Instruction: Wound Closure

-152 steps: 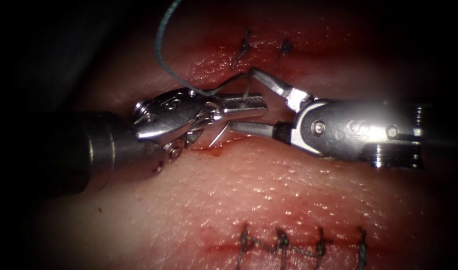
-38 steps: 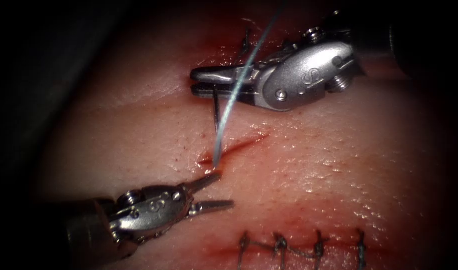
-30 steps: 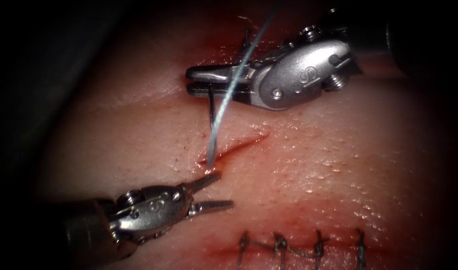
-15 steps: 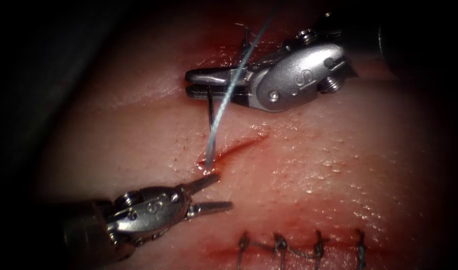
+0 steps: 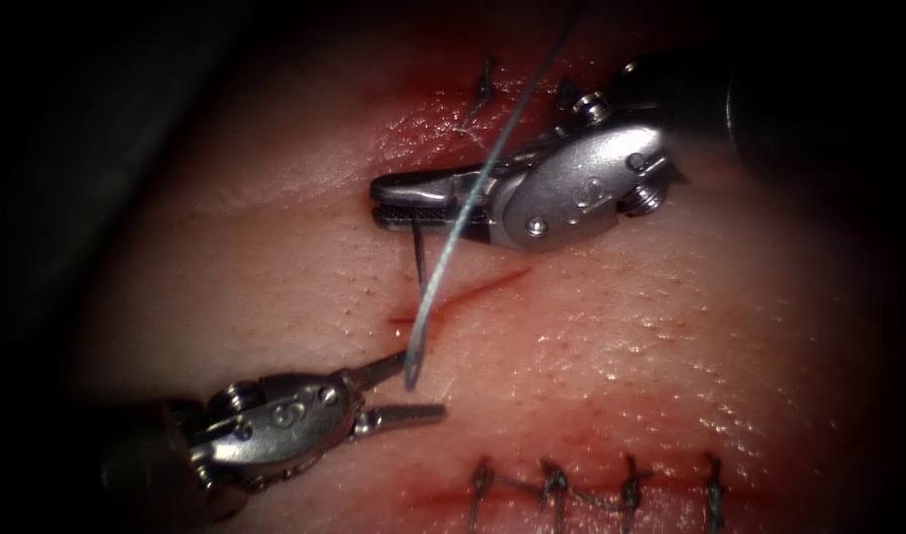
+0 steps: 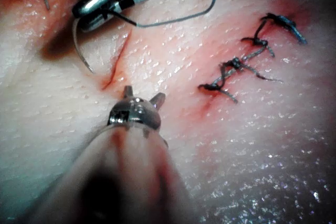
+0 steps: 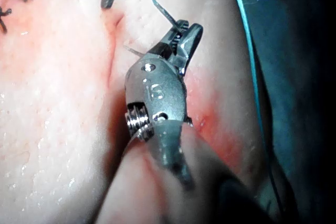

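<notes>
Since a moment ago my right tool [image 5: 399,201] has carried the needle [image 5: 416,259] a little lower and rightward, and the thread [image 5: 443,262] now sags into a loop reaching down past the cut [image 5: 453,297] to my left tool [image 5: 413,391]. My right jaws are clenched on the needle near its thread end; the needle hangs down from them, its tip just above the tissue [image 5: 621,346] at the cut's left end, not in it. My left jaws stand spread below the cut, grasping nothing, the thread's loop just in front of the upper jaw. A finished row of stitches [image 5: 591,485] lies lower down.
</notes>
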Action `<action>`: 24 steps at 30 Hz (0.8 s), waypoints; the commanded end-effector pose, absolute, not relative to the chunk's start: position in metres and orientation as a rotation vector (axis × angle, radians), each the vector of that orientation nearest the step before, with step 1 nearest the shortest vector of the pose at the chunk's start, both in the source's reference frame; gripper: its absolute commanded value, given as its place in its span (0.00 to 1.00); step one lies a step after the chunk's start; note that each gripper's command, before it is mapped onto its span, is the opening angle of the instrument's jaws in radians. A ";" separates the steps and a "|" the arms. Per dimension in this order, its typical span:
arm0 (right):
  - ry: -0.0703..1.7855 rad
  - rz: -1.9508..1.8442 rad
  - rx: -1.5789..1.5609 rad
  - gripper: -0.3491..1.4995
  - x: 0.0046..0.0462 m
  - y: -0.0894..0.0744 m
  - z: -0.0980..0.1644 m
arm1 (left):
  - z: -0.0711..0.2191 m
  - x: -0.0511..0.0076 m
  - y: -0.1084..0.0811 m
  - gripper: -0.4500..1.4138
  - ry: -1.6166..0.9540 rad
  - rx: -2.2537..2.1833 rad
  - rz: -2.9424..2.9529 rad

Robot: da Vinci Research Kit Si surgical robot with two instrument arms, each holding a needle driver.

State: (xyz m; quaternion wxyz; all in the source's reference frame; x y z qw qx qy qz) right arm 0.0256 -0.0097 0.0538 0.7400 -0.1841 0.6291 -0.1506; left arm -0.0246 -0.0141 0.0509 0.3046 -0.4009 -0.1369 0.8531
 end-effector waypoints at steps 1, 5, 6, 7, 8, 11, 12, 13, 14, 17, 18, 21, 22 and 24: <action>1.383 -0.339 -0.402 0.00 0.0260 -0.011 0.055 | 0.051 -0.0250 -0.014 0.46 -0.362 -1.061 2.259; 1.382 -0.370 -0.401 0.00 0.0254 -0.012 0.055 | 0.051 -0.0248 -0.014 0.46 -0.362 -1.061 2.257; 1.380 -0.371 -0.397 0.00 0.0253 -0.013 0.056 | 0.051 -0.0248 -0.014 0.46 -0.362 -1.061 2.257; 1.377 -0.372 -0.394 0.00 0.0252 -0.013 0.056 | 0.051 -0.0248 -0.014 0.46 -0.362 -1.061 2.257; 1.377 -0.370 -0.392 0.00 0.0251 -0.013 0.056 | 0.051 -0.0248 -0.014 0.46 -0.362 -1.061 2.257; 1.371 -0.358 -0.385 0.00 0.0246 -0.014 0.056 | 0.051 -0.0249 -0.014 0.46 -0.361 -1.060 2.257; 1.364 -0.357 -0.385 0.00 0.0244 -0.014 0.056 | 0.051 -0.0249 -0.014 0.46 -0.361 -1.060 2.256; 1.367 -0.347 -0.385 0.00 0.0244 -0.013 0.056 | 0.051 -0.0250 -0.014 0.46 -0.360 -1.059 2.256; 1.371 -0.336 -0.384 0.00 0.0243 -0.013 0.056 | 0.051 -0.0251 -0.014 0.46 -0.359 -1.059 2.255; 1.376 -0.314 -0.384 0.00 0.0245 -0.012 0.056 | 0.051 -0.0256 -0.014 0.45 -0.355 -1.055 2.252; 1.377 -0.303 -0.381 0.00 0.0246 -0.012 0.056 | 0.051 -0.0259 -0.014 0.45 -0.351 -1.056 2.257; 1.381 -0.258 -0.367 0.00 0.0251 -0.011 0.055 | 0.052 -0.0267 -0.014 0.45 -0.344 -1.053 2.253; 1.380 -0.238 -0.355 0.00 0.0254 -0.011 0.055 | 0.052 -0.0269 -0.014 0.45 -0.342 -1.057 2.259; 1.376 -0.218 -0.345 0.00 0.0257 -0.010 0.056 | 0.052 -0.0271 -0.014 0.45 -0.344 -1.064 2.259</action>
